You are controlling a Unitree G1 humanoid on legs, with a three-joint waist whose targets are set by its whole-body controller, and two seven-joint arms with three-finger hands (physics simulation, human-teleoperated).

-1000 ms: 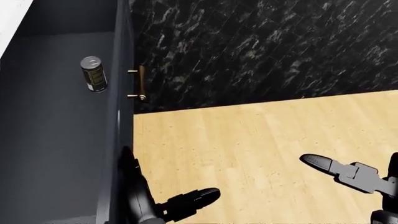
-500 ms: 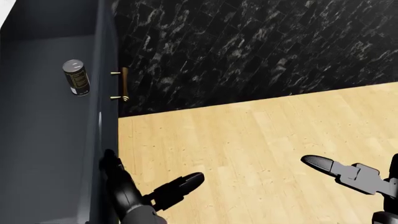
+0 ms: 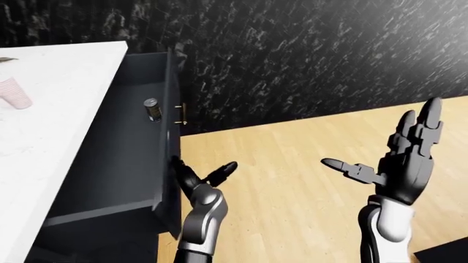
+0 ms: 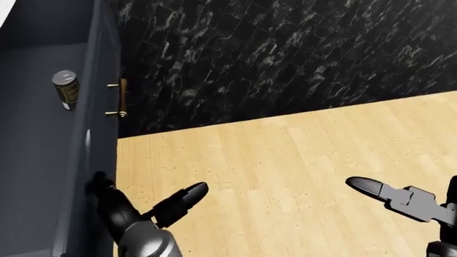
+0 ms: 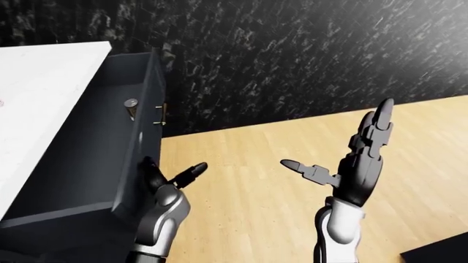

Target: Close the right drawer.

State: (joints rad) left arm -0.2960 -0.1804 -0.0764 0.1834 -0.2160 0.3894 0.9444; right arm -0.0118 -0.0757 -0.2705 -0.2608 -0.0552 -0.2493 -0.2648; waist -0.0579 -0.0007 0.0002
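The right drawer (image 3: 173,137) is dark grey and stands pulled out from under the white counter (image 3: 58,109) at the left of the eye views. Its front panel (image 4: 100,107) carries a brass handle (image 4: 120,99). A small can (image 4: 66,90) stands upright inside it. My left hand (image 3: 203,171) is open; its fingers (image 4: 100,187) rest against the outer face of the drawer front, low down, with the thumb pointing right. My right hand (image 3: 391,153) is open and raised over the floor, well right of the drawer, holding nothing.
A pink cup (image 3: 11,93) lies on the counter at the far left. A black marbled wall (image 3: 307,55) runs across the top. Light wood floor (image 3: 292,164) spreads to the right of the drawer. A dark object (image 3: 443,253) shows at the bottom right corner.
In the head view the drawer front, handle and can have shifted left, and my left hand has followed against the panel. The floor line shifted slightly too, so the camera moved. The right hand is unchanged.
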